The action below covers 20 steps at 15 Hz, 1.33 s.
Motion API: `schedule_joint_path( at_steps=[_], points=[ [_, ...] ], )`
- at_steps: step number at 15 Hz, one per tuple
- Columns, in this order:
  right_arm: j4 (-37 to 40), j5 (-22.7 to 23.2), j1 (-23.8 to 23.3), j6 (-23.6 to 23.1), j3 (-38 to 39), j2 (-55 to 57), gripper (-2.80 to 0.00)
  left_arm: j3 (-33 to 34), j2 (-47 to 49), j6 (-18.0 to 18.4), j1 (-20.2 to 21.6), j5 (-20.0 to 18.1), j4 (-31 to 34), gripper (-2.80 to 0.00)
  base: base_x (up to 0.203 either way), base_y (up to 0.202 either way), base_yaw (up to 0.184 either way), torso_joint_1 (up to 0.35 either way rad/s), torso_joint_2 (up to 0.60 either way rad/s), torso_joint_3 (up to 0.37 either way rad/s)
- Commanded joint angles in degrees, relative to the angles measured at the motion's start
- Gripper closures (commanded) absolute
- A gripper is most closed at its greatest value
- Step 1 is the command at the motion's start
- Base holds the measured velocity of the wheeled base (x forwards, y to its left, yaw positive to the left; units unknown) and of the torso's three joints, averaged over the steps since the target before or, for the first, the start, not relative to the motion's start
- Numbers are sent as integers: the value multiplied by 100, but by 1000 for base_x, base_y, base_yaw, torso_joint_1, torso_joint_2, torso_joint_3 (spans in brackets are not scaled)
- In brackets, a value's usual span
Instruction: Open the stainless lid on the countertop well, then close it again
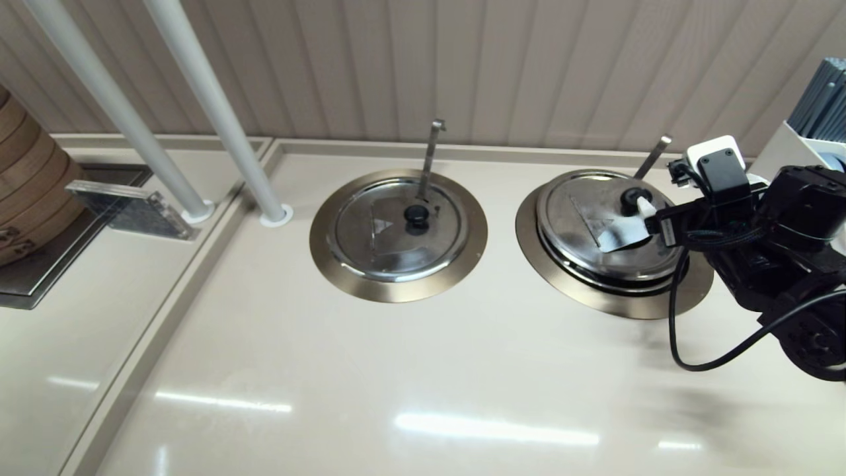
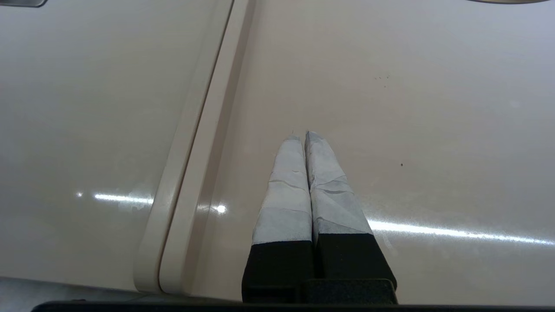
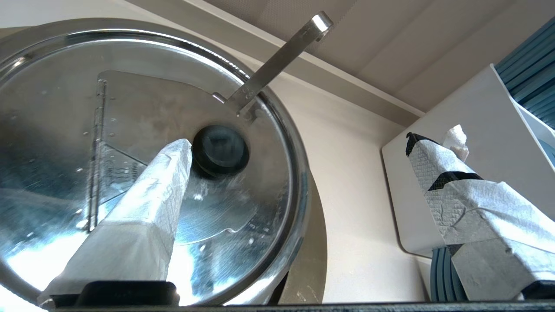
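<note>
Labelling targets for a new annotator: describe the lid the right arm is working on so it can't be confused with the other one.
On the beige countertop, two bronze-ringed wells sit side by side; take the countertop well on the robot's right, by the open right gripper. Its stainless lid has a hook-tipped handle leaning outward, whereas the twin lid has an upright hook-tipped handle.

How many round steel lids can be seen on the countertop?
2. The stainless lid covers the well on the robot's right, beside the right gripper. The twin lid sits near the centre. None seems hidden.
</note>
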Motion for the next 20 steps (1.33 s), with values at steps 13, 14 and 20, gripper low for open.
schedule_joint_path(
  at_steps=[13, 14, 20],
  points=[
    [435, 61, 267, 729, -77, 297, -280, 0, 6, 0, 2, -2, 0, 0, 0, 0, 0, 0, 0, 0],
    [434, 64, 247, 914, -236, 475, -280, 0, 6, 0, 2, -2, 0, 0, 0, 0, 0, 0, 0, 0],
    [433, 71, -31, 1739, -838, 990, -280, 0, 6, 0, 2, -2, 0, 0, 0, 0, 0, 0, 0, 0]
  ],
)
